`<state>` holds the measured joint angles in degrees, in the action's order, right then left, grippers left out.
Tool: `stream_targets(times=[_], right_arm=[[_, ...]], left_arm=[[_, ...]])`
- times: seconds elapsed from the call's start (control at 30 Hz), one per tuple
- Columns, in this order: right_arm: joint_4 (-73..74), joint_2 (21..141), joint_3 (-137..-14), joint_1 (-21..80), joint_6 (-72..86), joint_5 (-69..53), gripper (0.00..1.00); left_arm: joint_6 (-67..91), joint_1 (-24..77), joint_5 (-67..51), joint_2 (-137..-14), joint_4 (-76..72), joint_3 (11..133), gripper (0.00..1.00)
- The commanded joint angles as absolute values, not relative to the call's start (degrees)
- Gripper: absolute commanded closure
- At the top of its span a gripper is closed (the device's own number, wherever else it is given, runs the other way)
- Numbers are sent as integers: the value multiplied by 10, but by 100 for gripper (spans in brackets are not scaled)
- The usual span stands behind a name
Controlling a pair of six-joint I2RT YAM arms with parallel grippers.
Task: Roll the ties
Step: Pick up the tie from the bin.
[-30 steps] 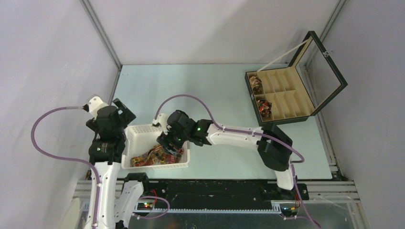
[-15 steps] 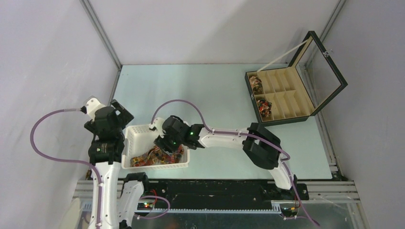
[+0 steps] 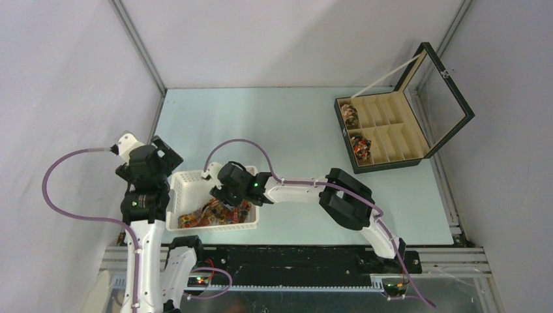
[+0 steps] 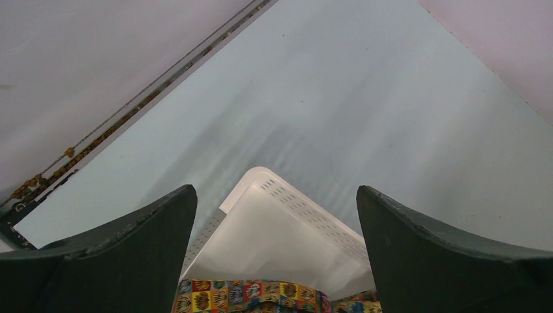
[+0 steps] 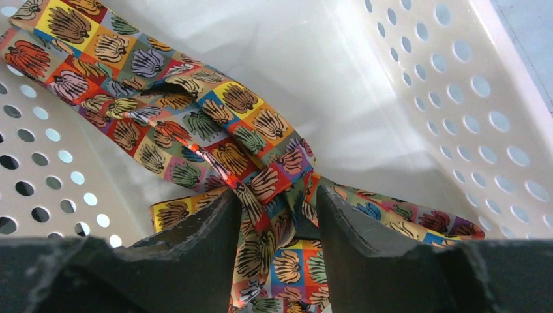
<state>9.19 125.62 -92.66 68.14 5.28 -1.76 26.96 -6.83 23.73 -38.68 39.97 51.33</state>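
Observation:
Several ties (image 3: pixel 207 215) with a red, orange and yellow pattern lie loosely piled in the white perforated basket (image 3: pixel 189 176). My right gripper (image 3: pixel 226 201) reaches down into the basket. In the right wrist view its jaws (image 5: pixel 277 202) are closing around a bunched fold of one tie (image 5: pixel 195 124), which runs off to the upper left. My left gripper (image 3: pixel 163 153) hovers open and empty over the basket's far left corner. The left wrist view shows that gripper (image 4: pixel 275 192) above the basket wall (image 4: pixel 287 228) and a tie strip (image 4: pixel 248 297). Two coiled ties (image 3: pixel 350 115) (image 3: pixel 360 147) sit in the box.
The black compartmented box (image 3: pixel 391 130) stands open at the far right, lid tilted up and back. The basket's perforated walls (image 5: pixel 456 98) close in on my right gripper. The enclosure's walls border the table on the left, back and right.
My right arm has stretched further left and its gripper has sunk deeper into the basket onto the ties. My left arm has barely shifted.

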Motion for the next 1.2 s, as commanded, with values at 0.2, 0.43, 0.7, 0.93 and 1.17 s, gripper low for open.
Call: stream_targets(times=[0.2, 0.43, 0.7, 0.93, 1.17], right_arm=[[70, 1267, -958, 686, 35, 18, 62], [81, 1264, -964, 686, 39, 26, 79], [90, 1230, -971, 686, 37, 26, 100], [104, 1182, -979, 686, 26, 58, 100], [107, 1123, -988, 686, 3, 95, 100]], left_arm=[[271, -76, 228, -385, 386, 513, 0], [271, -82, 229, -384, 386, 513, 0], [271, -91, 227, -380, 387, 514, 0], [280, -100, 232, -370, 388, 511, 0], [285, -110, 234, -366, 388, 510, 0]])
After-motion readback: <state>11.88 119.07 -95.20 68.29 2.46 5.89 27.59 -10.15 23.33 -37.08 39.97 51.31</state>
